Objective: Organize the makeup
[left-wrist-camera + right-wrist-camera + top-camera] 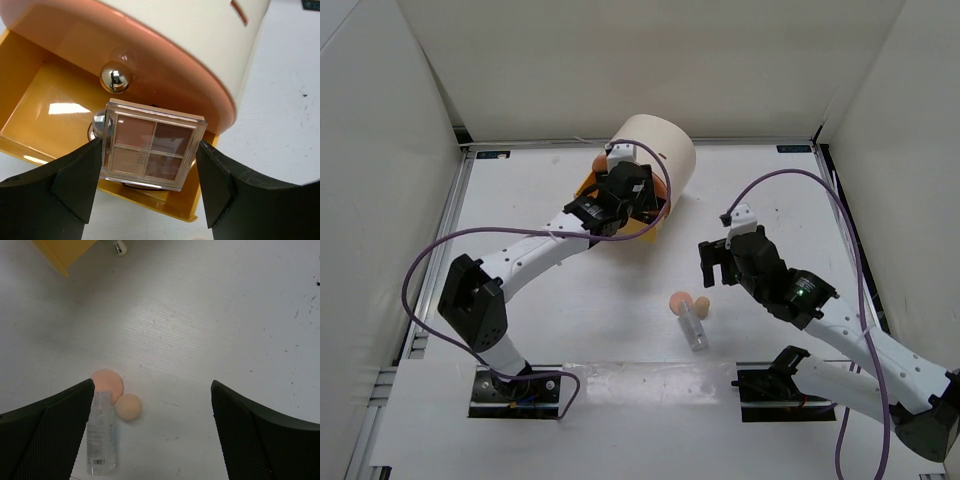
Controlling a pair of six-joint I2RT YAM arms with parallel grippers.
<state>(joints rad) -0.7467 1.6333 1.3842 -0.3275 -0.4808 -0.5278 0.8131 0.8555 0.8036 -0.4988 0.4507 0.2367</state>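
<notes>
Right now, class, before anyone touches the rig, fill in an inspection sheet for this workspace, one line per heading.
Surface: white table, a few dark specks.
Job's things: palette held at the open yellow drawer of the cream cylinder box; peach sponges and clear tube lying together on the table.
Clutter: nothing seen.
Grippers: left pincer shut on the palette; right pincer open, empty.
Cables: purple cable looped along each arm.
Surroundings: white walls on three sides.
</notes>
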